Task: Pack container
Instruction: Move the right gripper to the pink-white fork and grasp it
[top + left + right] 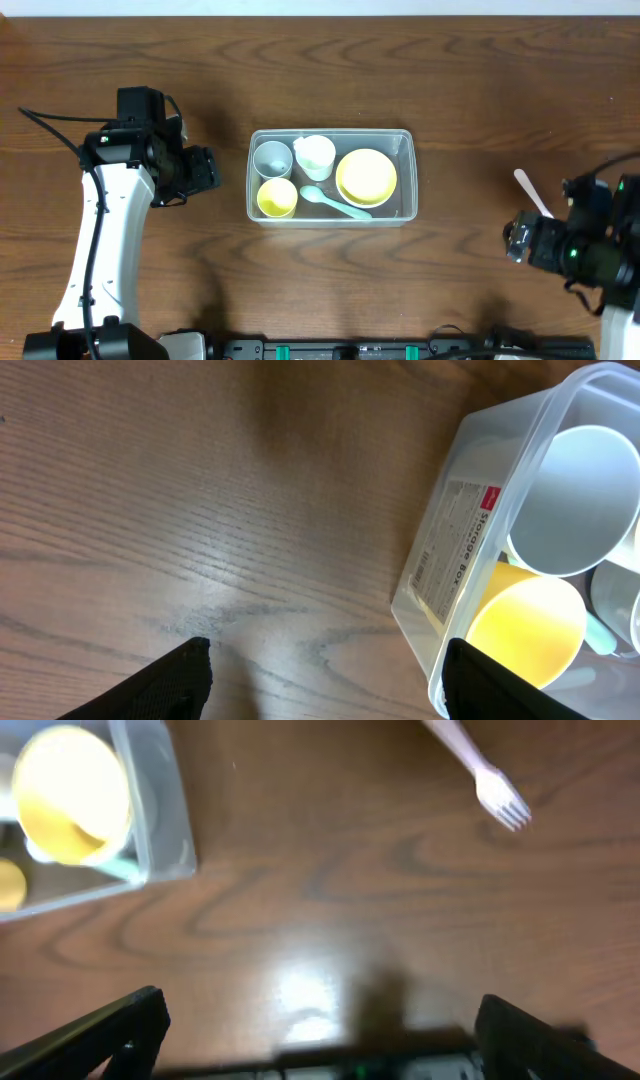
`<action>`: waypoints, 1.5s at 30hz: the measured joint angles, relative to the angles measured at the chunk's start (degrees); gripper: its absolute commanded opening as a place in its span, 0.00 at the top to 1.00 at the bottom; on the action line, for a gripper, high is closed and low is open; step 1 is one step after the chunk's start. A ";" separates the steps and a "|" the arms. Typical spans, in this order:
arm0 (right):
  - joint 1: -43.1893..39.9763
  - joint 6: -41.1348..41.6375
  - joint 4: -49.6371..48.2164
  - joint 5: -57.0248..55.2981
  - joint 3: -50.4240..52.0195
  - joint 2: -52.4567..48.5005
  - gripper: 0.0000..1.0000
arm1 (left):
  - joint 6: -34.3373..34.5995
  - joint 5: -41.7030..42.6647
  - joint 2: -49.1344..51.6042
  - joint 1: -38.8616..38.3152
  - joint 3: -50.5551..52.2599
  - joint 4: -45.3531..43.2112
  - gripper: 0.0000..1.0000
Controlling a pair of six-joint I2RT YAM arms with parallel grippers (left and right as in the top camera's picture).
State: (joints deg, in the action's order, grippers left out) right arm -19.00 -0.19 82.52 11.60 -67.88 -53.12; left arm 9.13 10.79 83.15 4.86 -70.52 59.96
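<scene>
The clear plastic container [405,170] sits mid-table. It holds a grey cup [271,159], a white cup [316,155], a small yellow cup [277,197], a yellow bowl [366,177] and a pale green spoon [333,202]. A white plastic fork [531,191] lies on the table at the right, and shows in the right wrist view [480,770]. My left gripper [325,670] is open and empty, just left of the container [450,550]. My right gripper [320,1020] is open and empty near the front right edge, below the fork.
The dark wooden table [450,80] spreads all around. A black rail with green connectors [400,350] runs along the front edge.
</scene>
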 measured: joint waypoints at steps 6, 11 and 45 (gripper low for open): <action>-0.04 0.74 -16.74 1.88 7.98 1.16 0.01 | -0.02 -0.02 0.00 0.00 0.00 0.04 0.26; -0.04 -5.60 -28.26 2.12 12.87 -6.21 0.03 | -0.02 0.00 0.00 0.00 0.00 0.07 0.26; -4.28 -34.99 -39.43 -13.73 6.03 -51.63 0.09 | 0.00 0.00 0.00 0.00 0.00 0.11 0.26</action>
State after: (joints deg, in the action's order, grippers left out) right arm -23.29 -35.18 43.09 -2.13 -61.84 -104.75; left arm 9.13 10.79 83.15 4.86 -70.52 60.07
